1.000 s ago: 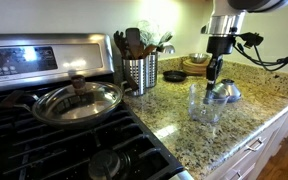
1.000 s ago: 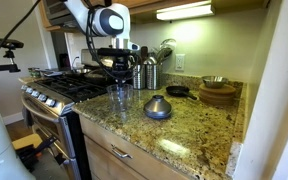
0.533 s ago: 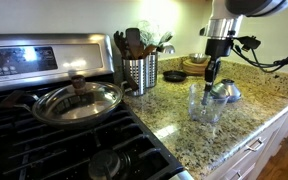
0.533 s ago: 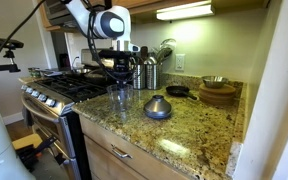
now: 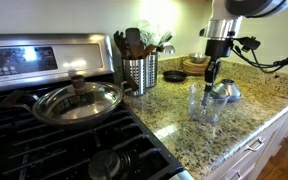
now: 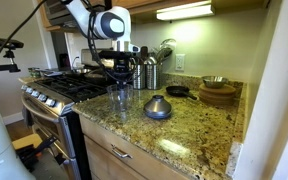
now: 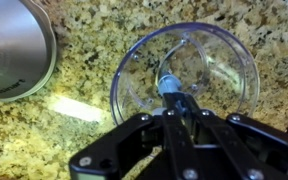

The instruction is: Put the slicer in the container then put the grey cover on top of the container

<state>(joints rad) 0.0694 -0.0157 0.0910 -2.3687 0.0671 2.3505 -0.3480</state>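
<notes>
The gas stove [image 5: 44, 140] adjoins the counter that holds the container, with a steel pan under a glass lid [image 5: 78, 100] sitting on its grates. The speckled granite counter [image 6: 189, 132] carries everything else. The Franka arm [image 6: 102, 22] reaches down over the counter so that its gripper [image 5: 212, 75] hangs straight above the container [image 5: 204, 104], which stands near the counter's front edge in both exterior views.

Behind the container, toward the wall, stands the perforated steel utensil holder [image 5: 139, 71], full of spoons and spatulas. Farther along the counter from the container sit the stacked wooden bowls [image 6: 218, 94] and a small black pan [image 6: 176, 91].

The grey cover [image 6: 158, 107] rests dome-up on the granite just beside the container, not touching it. In the wrist view the same cover [image 7: 14, 50] lies off to one side of the clear cup [image 7: 229, 70].

Looking down through that view, the claw's fingers [image 7: 196, 118] are pinched together on the blue-topped stem of the slicer [image 7: 169, 87]. The slicer's blade end hangs within the ring of the container's rim. I cannot tell whether it touches the bottom.
</notes>
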